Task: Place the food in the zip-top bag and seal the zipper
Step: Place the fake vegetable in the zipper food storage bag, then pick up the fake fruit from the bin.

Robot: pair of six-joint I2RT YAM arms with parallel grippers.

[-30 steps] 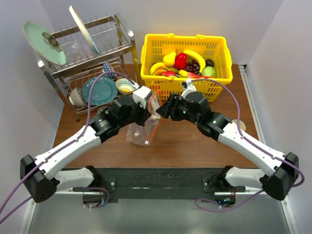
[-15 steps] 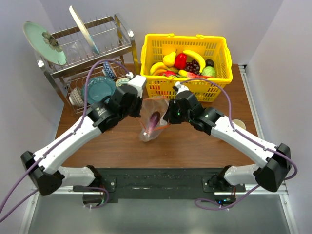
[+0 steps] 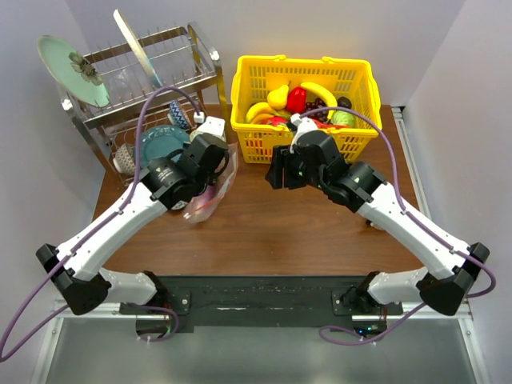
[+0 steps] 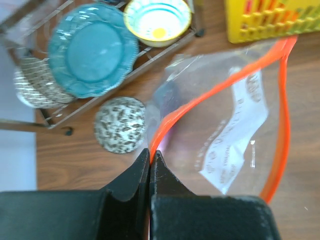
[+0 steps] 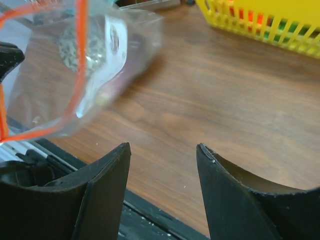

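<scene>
The clear zip-top bag hangs from my left gripper by the dish rack. In the left wrist view my left gripper is shut on the red-orange zipper at one end of the bag's mouth, which gapes open. A faint purple shape shows inside, too blurred to name. My right gripper is open and empty, apart from the bag, over bare wood; the bag hangs to its upper left. More food lies in the yellow basket.
A steel dish rack with plates stands at the back left, holding a blue plate and a yellow-and-blue bowl. A speckled cup stands on the table below the bag. The yellow basket is at the back right.
My right gripper has stayed open and drawn back toward the basket. My left gripper has carried the bag left toward the dish rack.
</scene>
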